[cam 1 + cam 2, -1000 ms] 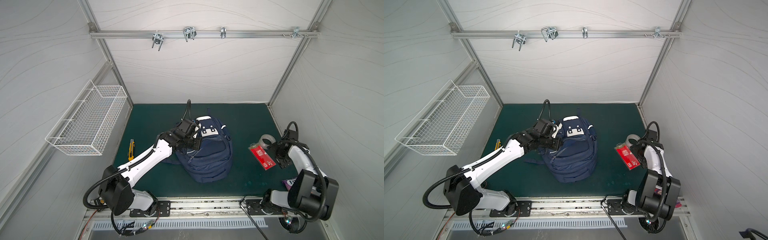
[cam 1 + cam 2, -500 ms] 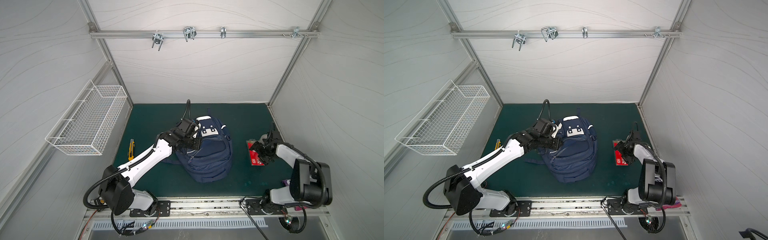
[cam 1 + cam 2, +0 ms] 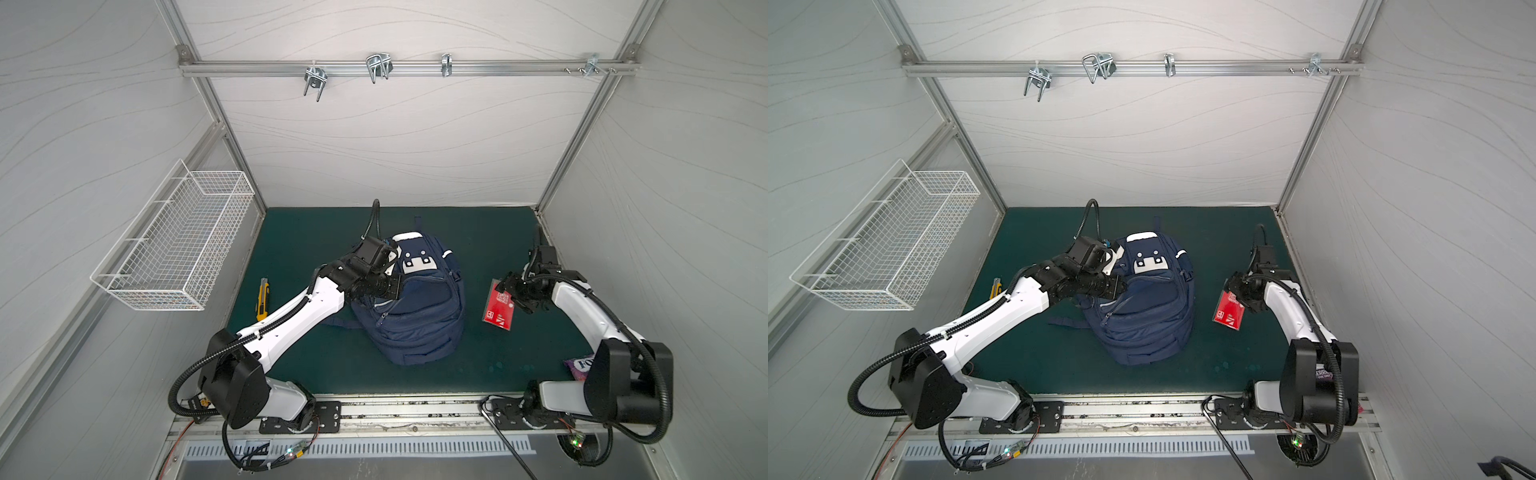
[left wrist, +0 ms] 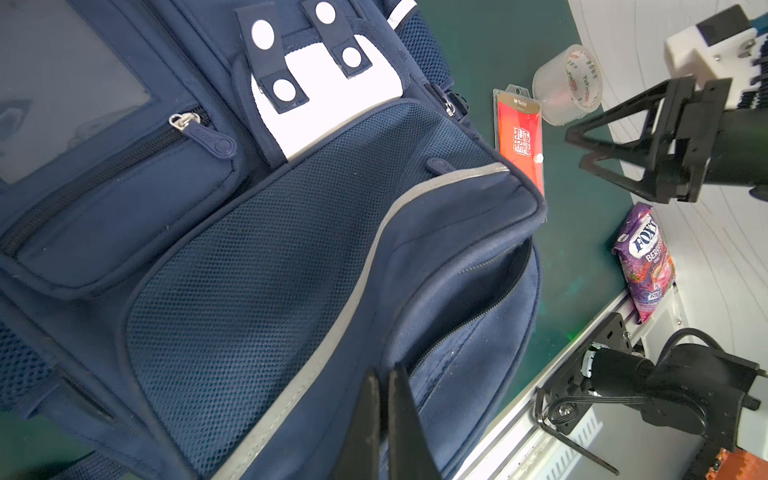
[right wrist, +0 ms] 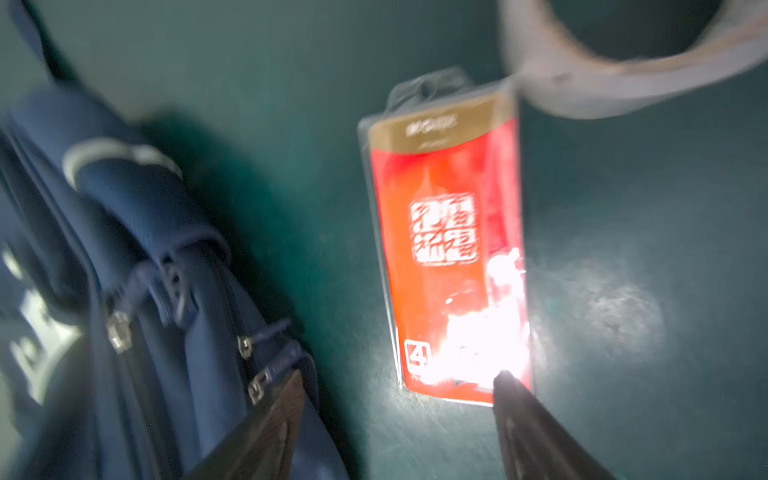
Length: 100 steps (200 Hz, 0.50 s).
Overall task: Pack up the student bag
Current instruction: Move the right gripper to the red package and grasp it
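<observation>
Left hand (image 4: pixel 385 370), fingers pressed together at the lip of an unzipped front pocket (image 4: pixel 478 299) of the student bag (image 3: pixel 415 316); whether fabric is pinched between them cannot be told. The bag lies front-up in the middle of the green desk (image 3: pixel 316 237), its white patch toward the back wall. Right hand (image 5: pixel 400 376), fingers spread, hovers near a red blister pack (image 3: pixel 500 305) that lies flat on the desk just beside the bag; both fingertips are clear of the pack, and no grip is closed on it. Farther out, a roll of clear tape (image 4: pixel 569 85) stands next to the pack's far end, a purple bag of Fox's candy (image 4: pixel 646 262) lies near the right arm's base, and a yellow utility knife (image 3: pixel 262 299) lies on the opposite side of the bag. A white wire basket (image 3: pixel 178 245) hangs on the side wall. Judged progress: early, with one pocket open, nothing seen inside its dark mouth, and all four loose items left to load.
</observation>
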Each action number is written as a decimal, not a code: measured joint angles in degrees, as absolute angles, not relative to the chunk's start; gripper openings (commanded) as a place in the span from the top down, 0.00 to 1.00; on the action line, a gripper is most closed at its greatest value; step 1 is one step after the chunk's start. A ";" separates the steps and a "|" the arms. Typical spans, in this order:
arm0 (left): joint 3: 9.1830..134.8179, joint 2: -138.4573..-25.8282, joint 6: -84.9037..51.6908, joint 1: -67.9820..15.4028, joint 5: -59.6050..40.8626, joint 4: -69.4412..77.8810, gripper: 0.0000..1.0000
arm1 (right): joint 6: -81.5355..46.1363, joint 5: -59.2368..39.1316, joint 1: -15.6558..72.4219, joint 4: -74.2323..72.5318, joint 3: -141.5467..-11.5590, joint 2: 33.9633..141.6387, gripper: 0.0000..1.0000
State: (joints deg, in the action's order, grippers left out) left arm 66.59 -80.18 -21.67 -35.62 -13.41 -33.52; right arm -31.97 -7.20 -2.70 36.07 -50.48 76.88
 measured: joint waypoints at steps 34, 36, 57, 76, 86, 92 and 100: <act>66.74 -80.25 -22.26 -35.55 -15.03 -33.54 0.96 | -29.08 -11.35 -8.40 34.52 -47.27 82.24 0.60; 66.74 -80.25 -22.33 -35.55 -15.09 -33.54 0.95 | -28.93 -11.57 -8.47 34.48 -47.07 82.56 0.61; 66.74 -80.25 -22.90 -35.51 -15.79 -33.50 0.90 | -27.51 -13.50 -8.49 33.80 -45.74 85.43 0.62; 66.76 -80.25 -23.44 -35.51 -16.43 -33.50 0.87 | -27.05 -14.13 -8.45 33.41 -45.19 87.33 0.63; 66.81 -80.25 -23.83 -35.51 -16.58 -33.50 0.87 | -26.96 -14.39 -8.45 33.28 -45.32 87.61 0.64; 66.87 -80.25 -24.03 -35.51 -16.67 -33.50 0.87 | -26.94 -14.52 -8.45 33.28 -45.28 87.74 0.65; 67.00 -80.25 -24.18 -35.51 -16.75 -33.52 0.87 | -26.96 -14.70 -8.54 33.39 -45.36 87.96 0.65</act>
State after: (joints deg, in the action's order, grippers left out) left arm 67.00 -80.25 -24.18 -35.51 -16.75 -33.52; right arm -26.96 -14.70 -8.54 33.39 -45.36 87.96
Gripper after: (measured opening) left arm 0.132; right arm 0.353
